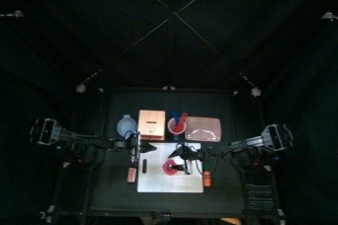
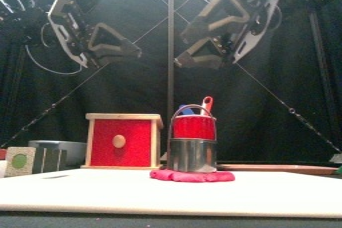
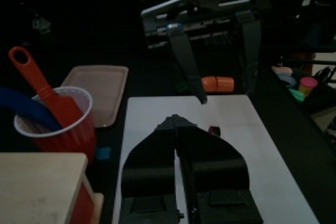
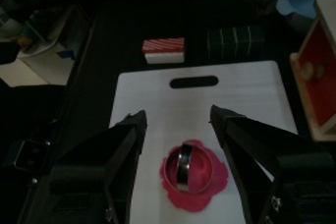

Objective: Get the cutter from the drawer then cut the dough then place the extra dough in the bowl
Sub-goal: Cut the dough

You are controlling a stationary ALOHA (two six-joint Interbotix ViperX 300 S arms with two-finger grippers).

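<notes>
Booth: black curtains close in the back and sides of a small black table (image 1: 106, 194).
Board: a white cutting board (image 1: 165, 185) lies flat at the table's middle, toward the front edge.
Dough: a pink dough (image 4: 197, 196) disc lies on the board.
Cutter: the round metal cutter (image 2: 191, 154) stands on the dough, touching it.
Back edge, from the left corner rightward: blue-grey bowl (image 1: 126, 125), wooden box (image 2: 123, 140) with a red front, red cup (image 2: 194, 127) holding toy knives, pink tray (image 1: 203, 127).
Sushi: a toy sushi roll (image 4: 237, 39) lies off the board, near the table's left edge.
Left end effector (image 3: 178, 123): raised above the board; jaws narrow, tips meeting, empty.
Right end effector (image 4: 179, 118): raised above the dough; jaws wide, empty.
</notes>
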